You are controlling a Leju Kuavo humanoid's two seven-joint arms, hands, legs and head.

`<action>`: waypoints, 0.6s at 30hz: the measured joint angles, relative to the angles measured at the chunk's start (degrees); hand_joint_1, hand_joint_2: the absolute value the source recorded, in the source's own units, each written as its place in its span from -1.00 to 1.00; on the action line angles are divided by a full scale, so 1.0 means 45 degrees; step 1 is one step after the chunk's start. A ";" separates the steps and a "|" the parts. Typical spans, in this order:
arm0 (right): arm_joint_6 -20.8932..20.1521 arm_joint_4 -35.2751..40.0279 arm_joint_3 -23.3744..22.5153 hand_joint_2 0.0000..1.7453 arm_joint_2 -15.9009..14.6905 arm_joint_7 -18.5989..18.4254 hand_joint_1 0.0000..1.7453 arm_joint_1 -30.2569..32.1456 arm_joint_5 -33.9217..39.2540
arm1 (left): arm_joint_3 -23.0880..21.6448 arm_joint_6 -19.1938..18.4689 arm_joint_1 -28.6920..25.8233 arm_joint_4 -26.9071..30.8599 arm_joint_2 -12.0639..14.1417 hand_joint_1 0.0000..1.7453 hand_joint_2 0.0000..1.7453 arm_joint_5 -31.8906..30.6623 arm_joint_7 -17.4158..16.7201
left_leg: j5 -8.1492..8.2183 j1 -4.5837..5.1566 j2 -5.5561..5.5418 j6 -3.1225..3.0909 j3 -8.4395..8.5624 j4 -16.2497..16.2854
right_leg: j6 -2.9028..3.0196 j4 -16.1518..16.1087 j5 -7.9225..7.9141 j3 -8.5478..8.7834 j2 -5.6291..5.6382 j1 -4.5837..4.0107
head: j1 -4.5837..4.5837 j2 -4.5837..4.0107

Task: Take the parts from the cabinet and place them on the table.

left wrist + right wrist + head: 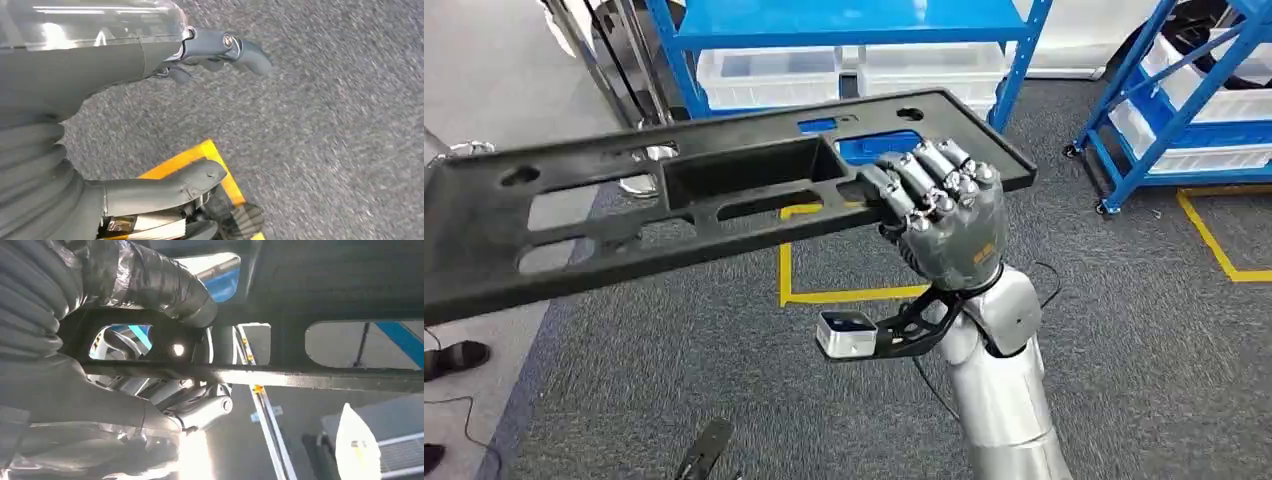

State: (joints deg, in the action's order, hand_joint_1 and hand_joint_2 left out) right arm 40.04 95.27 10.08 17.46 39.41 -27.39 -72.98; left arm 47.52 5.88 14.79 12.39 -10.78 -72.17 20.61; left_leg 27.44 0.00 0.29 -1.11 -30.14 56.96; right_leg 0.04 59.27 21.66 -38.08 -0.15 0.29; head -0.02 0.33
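1. Above the grey carpet (1124, 330), in front of the blue shelving (854, 40), the right hand (944, 215) carries a long black plastic part (674, 200). Its fingers are curled over the part's near edge close to the right-hand end, so the hand is closed on the part.

2. Most of the part's length juts out leftward from the hand, roughly level and tipped a little down to the left. I judge this a carrying hold: the panel is off the shelving and kept flat for the walk to the tabletop, though gripping so near one end leaves a long unsupported span that may sag or swing.

3. From the right wrist view, the thumb (165, 285) lies on one face of the part's rib (300, 377) and the darker fingers (200, 410) on the other, which confirms a clamp through one of the cut-outs.

4. Beside the yellow floor tape (210, 160), the left hand (200, 115) hangs over the carpet, its fingers apart and nothing in it.

5. No tabletop can be made out. The part's left end is cut off by the head view's edge. White bins (769, 75) on the shelving are partly hidden behind the part, and their contents cannot be told.
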 joint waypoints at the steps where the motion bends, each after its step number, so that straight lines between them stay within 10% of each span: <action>1: 0.0000 0.0009 -0.0020 1.00 -0.0005 0.0000 1.00 -0.0002 0.0000 | -0.0029 0.0000 0.0028 0.0000 -0.0005 -1.00 1.00 0.0000 0.0000 | -0.0206 -0.0068 0.0104 -0.0110 0.0014 -0.0102 | -0.0026 0.0220 0.0369 -0.0142 0.0036 0.0048 | 0.0009 0.0000; 5: 0.0000 0.0068 -0.0058 1.00 -0.0015 0.0000 1.00 -0.0004 0.0000 | -0.0077 0.0000 0.0078 0.0000 -0.0005 -1.00 1.00 0.0010 -0.0005 | -0.0687 -0.0018 0.0095 -0.0295 -0.0648 -0.0092 | -0.0130 0.3368 0.2713 -0.1076 0.0035 0.0047 | -0.0005 0.0000; 7: 0.0000 0.0073 -0.0092 1.00 -0.0015 0.0000 1.00 0.0020 -0.0005 | -0.0087 -0.0014 0.0068 0.0000 -0.0005 -1.00 1.00 0.0010 -0.0015 | -0.0900 -0.0018 0.0098 -0.0259 -0.1007 -0.0021 | -0.0170 0.3641 0.2283 -0.0820 0.0032 0.0090 | -0.0005 0.0000; 9: 0.0000 0.0107 -0.0097 1.00 -0.0015 0.0000 1.00 0.0007 -0.0010 | -0.0102 -0.0015 0.0069 0.0000 -0.0005 -1.00 1.00 0.0010 -0.0015 | -0.1066 -0.0033 0.0094 -0.0187 -0.1325 0.0103 | -0.0182 0.2110 0.1538 0.0374 0.0019 0.0145 | -0.0005 0.0000; 11: -0.0005 0.0190 -0.0097 1.00 -0.0010 0.0000 1.00 -0.0014 -0.0010 | -0.0131 -0.0019 0.0072 0.0000 -0.0005 -1.00 1.00 0.0010 -0.0015 | -0.1145 0.0033 0.0067 -0.0058 -0.1626 0.0344 | -0.0112 0.0190 0.1834 0.1669 0.0018 0.0072 | -0.0010 0.0000; 15: 0.0000 0.0238 -0.0121 1.00 -0.0005 0.0000 1.00 0.0009 -0.0015 | -0.0165 -0.0039 0.0053 0.0000 -0.0005 -1.00 1.00 0.0010 -0.0019 | -0.1448 -0.0021 0.0074 0.0287 -0.1747 0.0371 | 0.0209 0.0038 0.1679 0.1470 0.0067 0.0053 | -0.0005 0.0000; 18: -0.0005 0.0238 -0.0136 1.00 0.0005 0.0000 1.00 -0.0014 -0.0015 | -0.0170 -0.0044 0.0041 0.0000 -0.0005 -1.00 1.00 0.0010 -0.0024 | 0.0082 -0.0092 0.0054 0.0453 -0.2303 0.1687 | 0.0448 0.0018 0.1343 0.1149 0.0010 0.0085 | 0.0005 0.0000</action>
State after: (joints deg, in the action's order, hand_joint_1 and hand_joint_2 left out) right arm 40.02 96.35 9.46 17.49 39.41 -27.45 -73.05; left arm 46.75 5.68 14.98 12.39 -10.80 -72.13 20.50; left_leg 27.81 -0.41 0.53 0.93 -40.51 64.55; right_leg 2.06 59.35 27.71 -32.91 -0.11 0.68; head 0.00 0.33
